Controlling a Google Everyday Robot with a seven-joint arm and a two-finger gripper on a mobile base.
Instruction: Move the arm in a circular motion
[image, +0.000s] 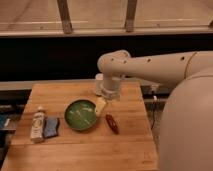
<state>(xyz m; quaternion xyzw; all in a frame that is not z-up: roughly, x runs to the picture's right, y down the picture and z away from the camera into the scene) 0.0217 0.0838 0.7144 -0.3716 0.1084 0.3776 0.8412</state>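
The arm is cream-white with small dark dots. It reaches in from the right, bends at a rounded joint and drops toward the wooden table. It ends in a small tan-yellow gripper, which hangs well above the table, in line with the right rim of a green bowl. Nothing shows held at the tip. The arm's large near segment fills the right side of the view.
A dark red pepper-like object lies right of the bowl. A white bottle and a blue sponge lie at the table's left. A white cup-like object stands behind the arm. A dark wall with a railing runs behind the table.
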